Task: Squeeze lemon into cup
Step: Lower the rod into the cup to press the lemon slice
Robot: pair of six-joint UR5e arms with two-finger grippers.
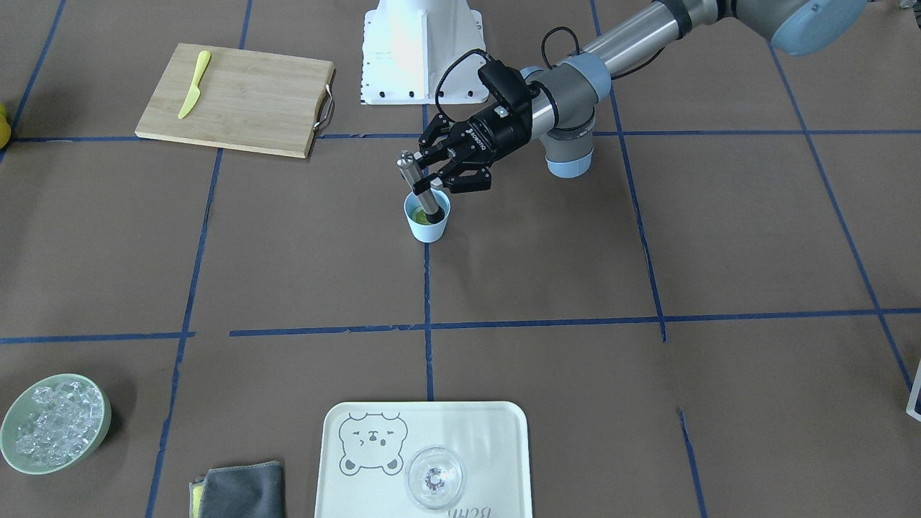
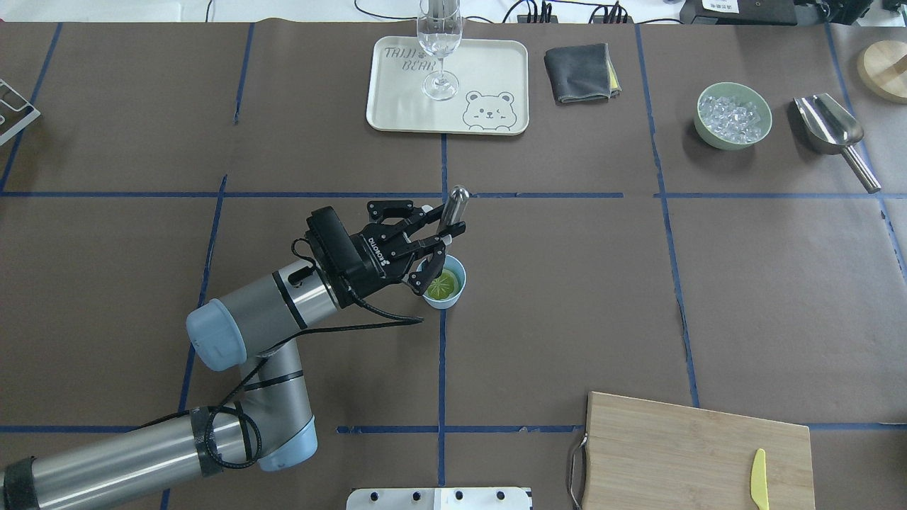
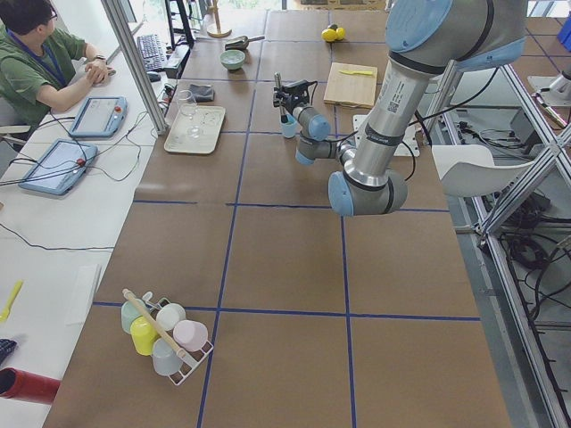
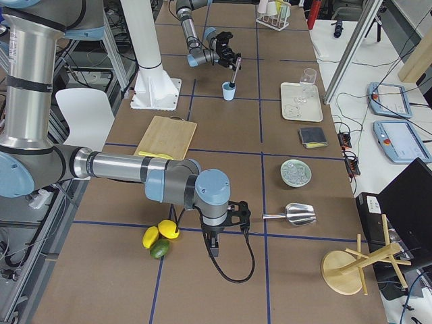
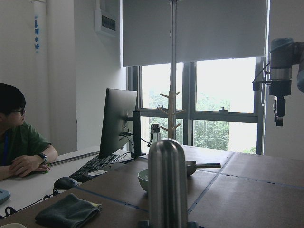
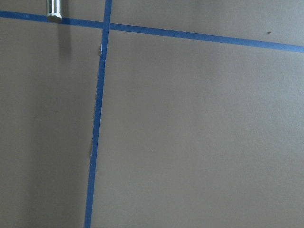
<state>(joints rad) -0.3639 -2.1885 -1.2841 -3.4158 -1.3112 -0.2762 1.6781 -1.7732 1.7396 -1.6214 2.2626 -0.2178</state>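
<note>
Lemon (image 1: 419, 214) is lying flat in the bottom of the cup (image 1: 429, 230), which is standing near the middle of the worktop (image 1: 647, 252). In the front-facing view the left pincer (image 1: 426, 180) is clamping a metal rod (image 1: 409, 167) and leaning it so that its dark lower end is reaching down into the cup, probably to press the juice out where it will collect. Rod and near rim are hiding most of the slice here. From overhead the slice is showing better, yellow-green and segmented, covering much of the cup's floor. The rod is entering on the arm's side of the rim, and I cannot tell whether its tip is touching the flesh. The tray (image 2: 397, 117) with the glass (image 2: 441, 42) and the green bowl of ice (image 2: 708, 134) are sitting well apart, out of the way. In the left side view the working arm is looking near and large, and the cup is small but plain to see under its gripper. In the right side view the right pincer (image 4: 214, 244) is hanging idle over the worktop near some whole fruit (image 4: 158, 236); I cannot tell whether its jaws are apart or together. The left wrist camera is showing the rod rising up the middle, with cup and slice falling below the frame. The right wrist camera is showing only brown worktop, blue tape and a shiny metal end (image 6: 53, 9) cut off at the top edge.
</note>
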